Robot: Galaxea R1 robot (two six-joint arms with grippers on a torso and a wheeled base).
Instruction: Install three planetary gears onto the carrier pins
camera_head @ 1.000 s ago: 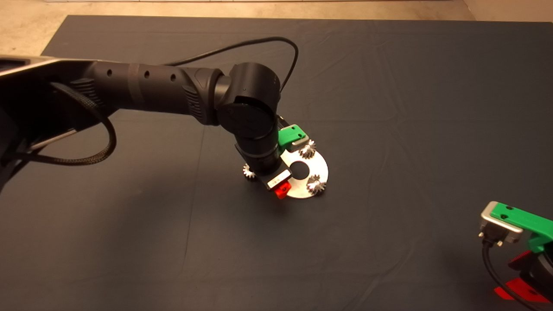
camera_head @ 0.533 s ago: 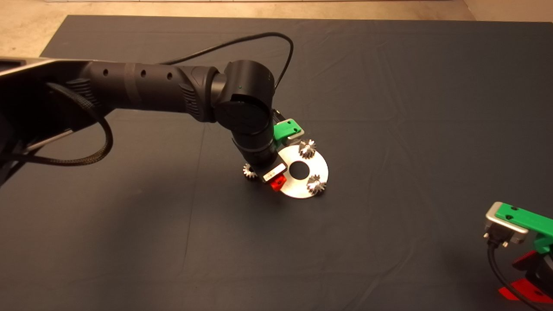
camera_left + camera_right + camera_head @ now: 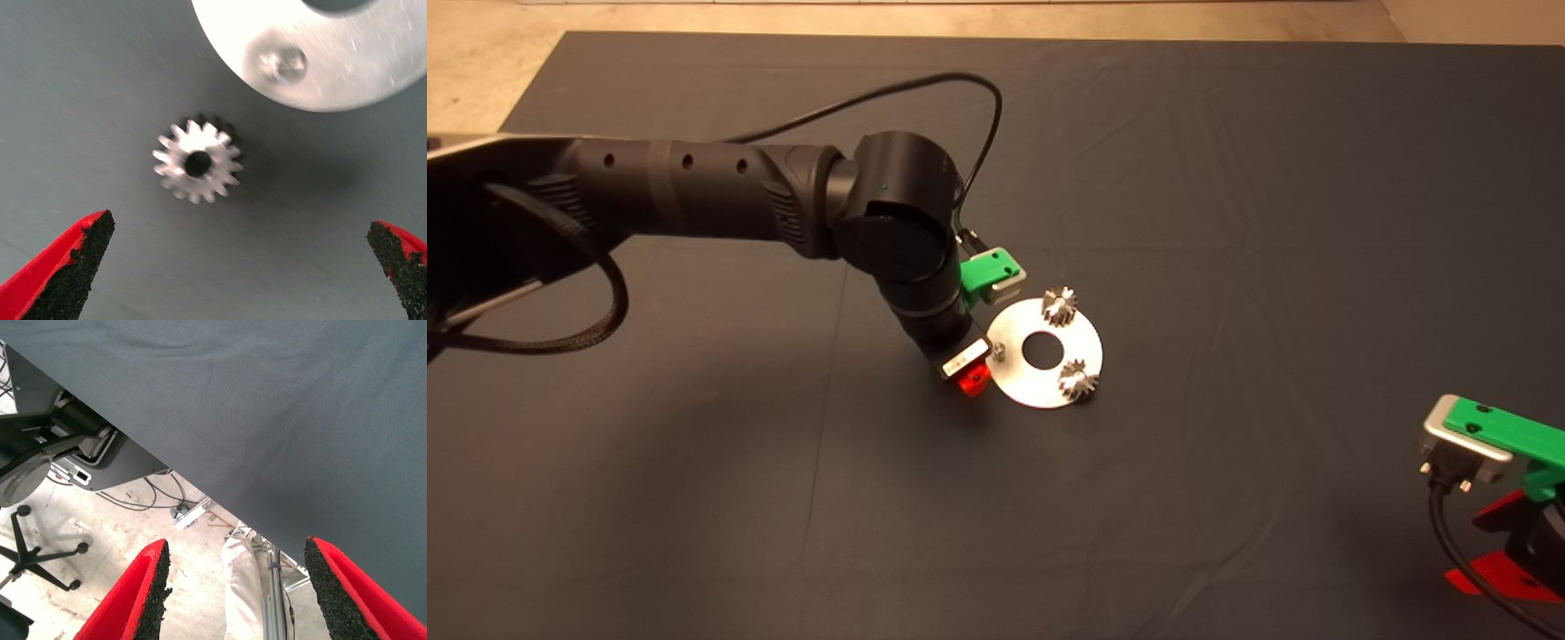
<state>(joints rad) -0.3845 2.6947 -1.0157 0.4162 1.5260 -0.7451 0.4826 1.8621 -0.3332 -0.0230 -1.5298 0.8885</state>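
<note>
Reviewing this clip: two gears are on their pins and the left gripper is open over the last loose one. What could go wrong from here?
1. The loose gear lies flat on the mat, so the left gripper could press into cloth or miss the thin rim.
2. It lies close to the disc, so a finger might nudge the disc and shift the bare pin.
3. The seated gears might be jostled.

Dim warm head view; the disc glares, the left wrist view is motion-blurred.

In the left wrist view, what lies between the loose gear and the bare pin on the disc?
Only bare dark mat. The left wrist view shows the loose gear flat beside the disc, apart from the bare pin.
</note>
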